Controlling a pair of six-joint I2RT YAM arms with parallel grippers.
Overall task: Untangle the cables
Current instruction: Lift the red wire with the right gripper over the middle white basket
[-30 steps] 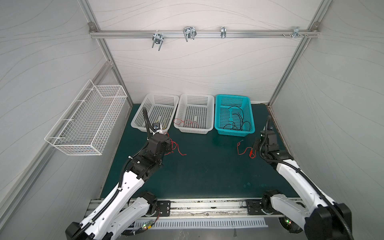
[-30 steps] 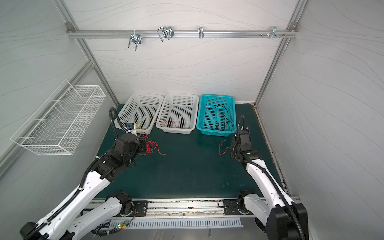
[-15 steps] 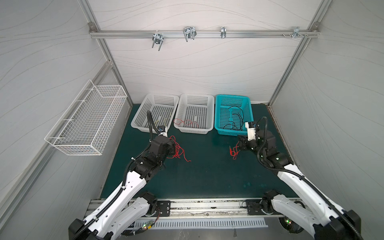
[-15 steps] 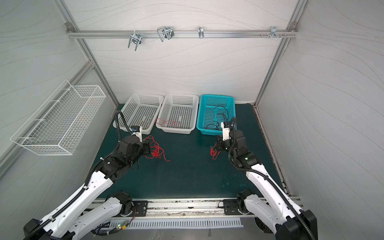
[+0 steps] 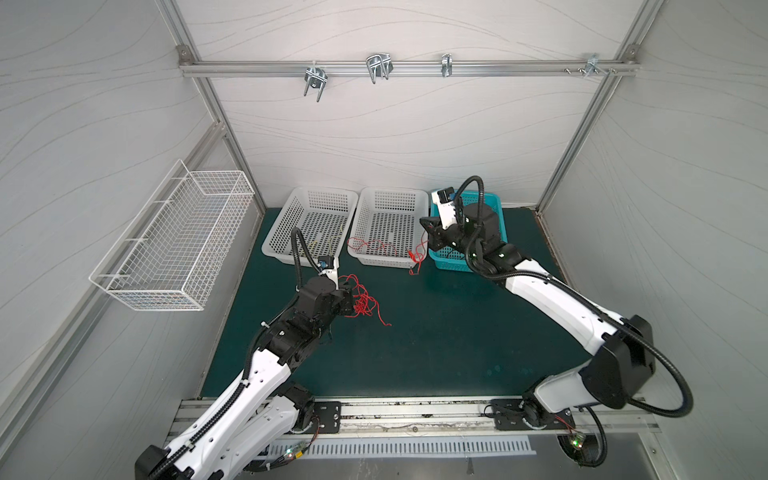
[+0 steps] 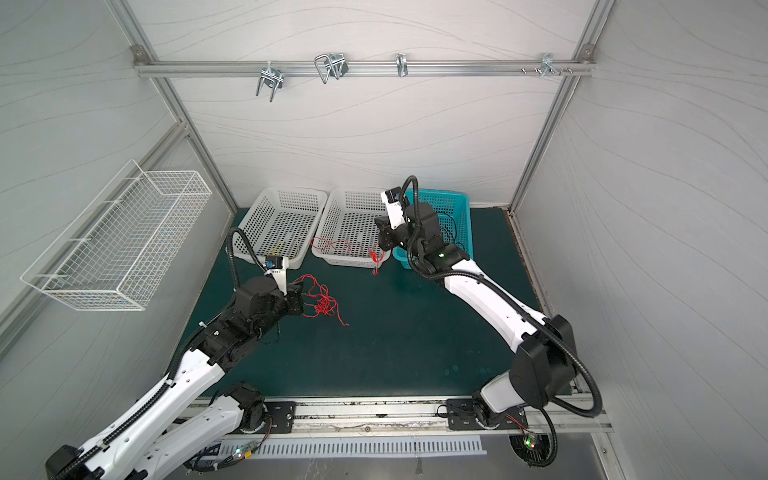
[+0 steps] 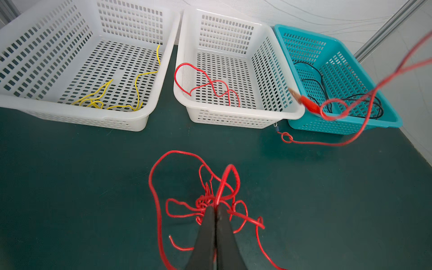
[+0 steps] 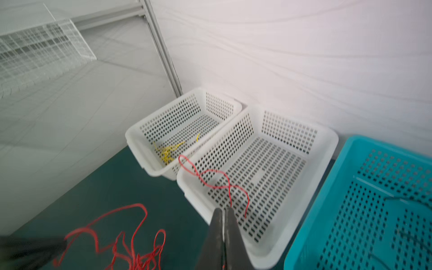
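Since a second ago the right gripper (image 8: 224,211) has swung from the table's (image 5: 449,340) right edge to its far edge, and the left arm has drifted slightly toward the middle. The right jaws are clamped on a single red cable (image 7: 309,105). It dangles by the front right corner of the middle white basket (image 7: 233,109), with its knotted end low in front of that corner. The left gripper (image 7: 215,209), also clenched, pinches the remaining red tangle (image 7: 204,203) over the table's left-centre.

Yellow cables (image 7: 91,101) lie in the left white basket (image 7: 70,109), black cables (image 7: 357,99) in the teal basket (image 7: 383,123), and another red lead (image 7: 211,82) in the middle one.

Delivering the freed cable looks to be the step in hand. Next, I judge, it must travel farther over the rim so both ends clear the wall before release.
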